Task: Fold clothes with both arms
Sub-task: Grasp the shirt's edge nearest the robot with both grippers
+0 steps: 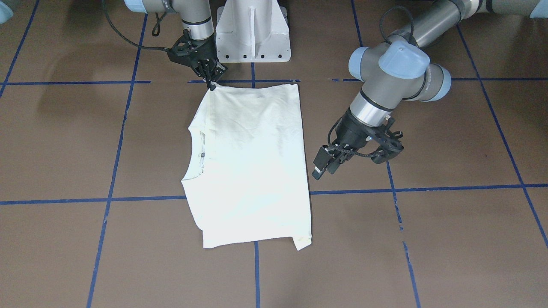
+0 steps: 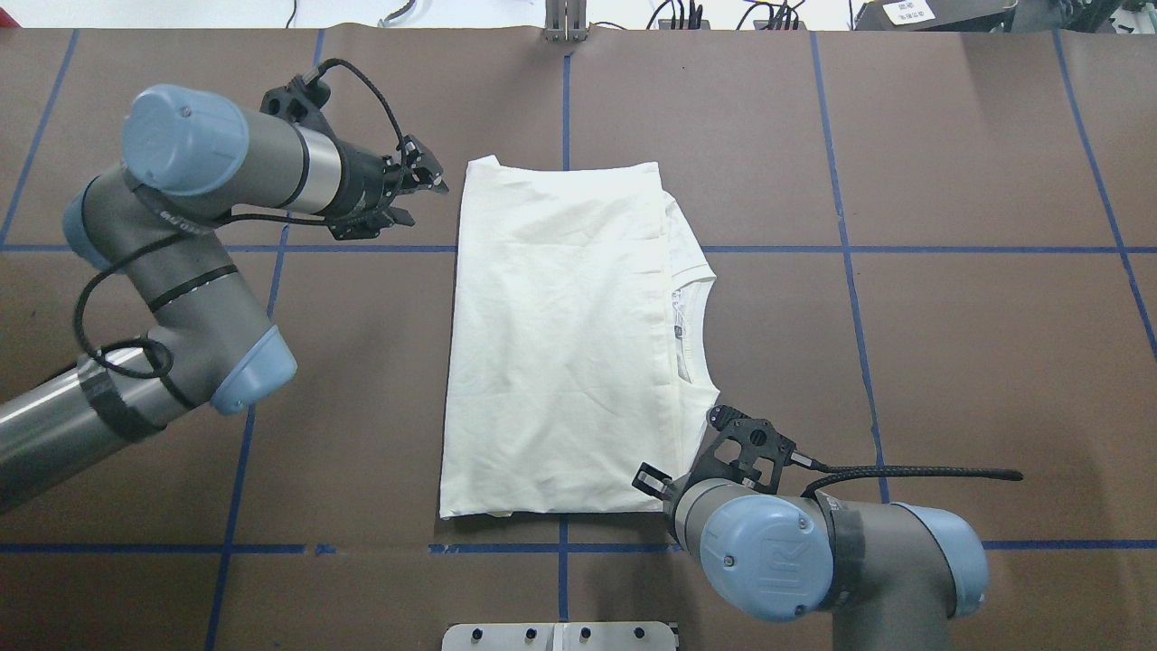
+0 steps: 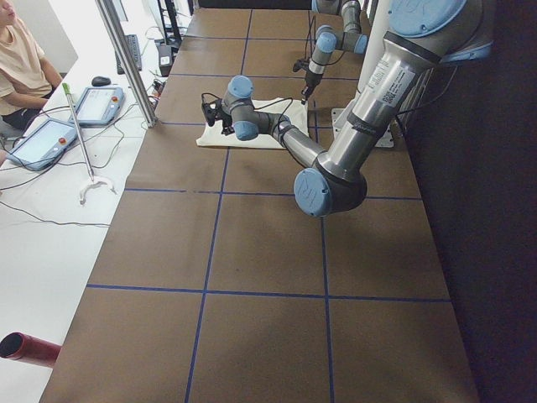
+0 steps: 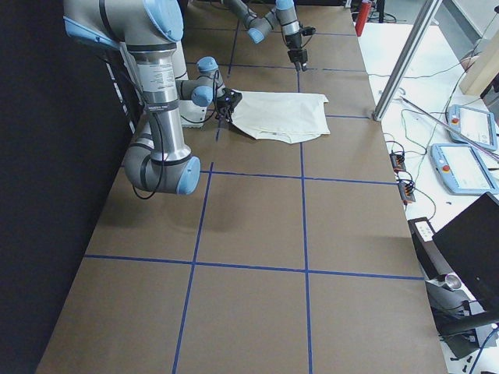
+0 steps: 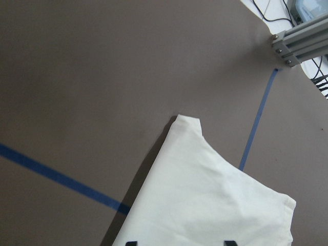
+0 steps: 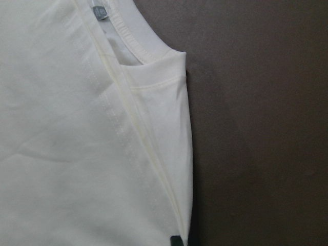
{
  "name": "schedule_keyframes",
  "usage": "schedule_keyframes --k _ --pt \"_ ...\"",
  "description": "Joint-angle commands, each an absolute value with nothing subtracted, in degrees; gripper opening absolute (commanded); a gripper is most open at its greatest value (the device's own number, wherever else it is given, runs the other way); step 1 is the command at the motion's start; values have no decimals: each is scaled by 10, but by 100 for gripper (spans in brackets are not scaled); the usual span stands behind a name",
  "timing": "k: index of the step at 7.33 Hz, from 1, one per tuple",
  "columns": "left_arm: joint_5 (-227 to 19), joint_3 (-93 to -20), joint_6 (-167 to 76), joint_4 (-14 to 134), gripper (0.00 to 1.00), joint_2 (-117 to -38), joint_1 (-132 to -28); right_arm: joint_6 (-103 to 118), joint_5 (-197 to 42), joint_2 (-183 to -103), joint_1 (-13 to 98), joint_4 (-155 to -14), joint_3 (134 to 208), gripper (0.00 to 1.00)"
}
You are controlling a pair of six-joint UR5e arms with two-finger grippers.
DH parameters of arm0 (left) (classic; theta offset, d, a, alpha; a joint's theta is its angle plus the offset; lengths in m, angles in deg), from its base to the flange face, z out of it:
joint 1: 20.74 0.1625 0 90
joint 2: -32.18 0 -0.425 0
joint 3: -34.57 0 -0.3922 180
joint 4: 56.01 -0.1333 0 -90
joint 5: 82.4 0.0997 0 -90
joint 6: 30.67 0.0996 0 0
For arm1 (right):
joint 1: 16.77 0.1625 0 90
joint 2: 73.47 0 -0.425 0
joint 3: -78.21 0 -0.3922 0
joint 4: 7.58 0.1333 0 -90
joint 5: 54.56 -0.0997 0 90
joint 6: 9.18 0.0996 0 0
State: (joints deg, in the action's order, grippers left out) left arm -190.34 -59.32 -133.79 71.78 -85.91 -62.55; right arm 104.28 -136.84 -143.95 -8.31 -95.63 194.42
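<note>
The shirt [image 1: 257,162] lies flat on the table [image 1: 449,235] just out from the pedestal [image 1: 252,30]. It is already down to a neat rectangle with no sleeve showing and the neck [image 1: 196,152] on the robot's right side. The right gripper [image 1: 211,83] is down on the neck-side corner nearest the pedestal, and its fingers look drawn together on the cloth edge there. The left gripper [image 2: 423,201] hangs just off the opposite long edge, further from the pedestal, touching nothing. Its fingertips [image 5: 229,242] stand well apart in the wrist view. I'd say another fold is being set up, and it will only go well if both sides match. The left gripper needs to come down on a corner that pairs with the right one's. It should slide one finger under the whole stack, so that every layer is caught and not just the top sheet. From where I stand, the right pinch looks very close to the tip of the corner, so a hard pull could slip it free. Both grippers should lift only enough to clear the table and travel together at the same height. The edge should then be laid down square on the one it meets before either lets go, or the rectangle will skew.
</note>
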Motion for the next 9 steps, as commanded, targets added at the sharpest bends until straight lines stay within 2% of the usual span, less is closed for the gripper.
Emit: schedule_keyframes --k 1,2,5,9 --pt "-1841 -738 -1393 650 64 -753 -517 1039 -1379 -1473 -82 -955 1982 0" --pt "-1805 -759 -1434 634 64 -741 -458 1034 -1380 -1476 -82 -954 1984 0" --pt "-1772 -752 -1504 597 64 -748 -346 1034 -1379 -1474 -83 -954 1983 0" --pt "-1771 -742 -1504 596 62 -759 -317 1034 -1379 -1473 -84 -954 1983 0"
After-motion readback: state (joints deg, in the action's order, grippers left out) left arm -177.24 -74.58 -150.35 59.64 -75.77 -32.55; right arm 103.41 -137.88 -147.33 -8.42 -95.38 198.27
